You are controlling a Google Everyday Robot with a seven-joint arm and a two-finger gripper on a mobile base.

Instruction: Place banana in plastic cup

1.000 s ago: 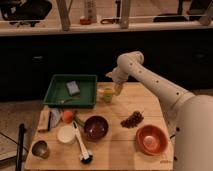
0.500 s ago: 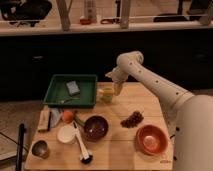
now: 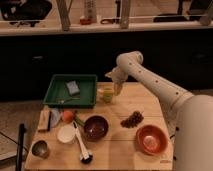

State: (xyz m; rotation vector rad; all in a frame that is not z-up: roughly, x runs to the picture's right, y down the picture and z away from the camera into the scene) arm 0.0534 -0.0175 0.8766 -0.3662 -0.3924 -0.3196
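1. Swinging the arm (image 3: 150, 82) off sideways could topple things.
2. Your gripper (image 3: 118, 89), centre frame, hangs just right of the cup (image 3: 105, 93), fingers spread wide, gripping nothing.
3. A light cup tips easily.
4. The banana isn't distinguishable; probably inside the cup.

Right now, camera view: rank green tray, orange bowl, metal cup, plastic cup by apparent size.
1. green tray
2. orange bowl
3. metal cup
4. plastic cup
The tool is beside the plastic cup.
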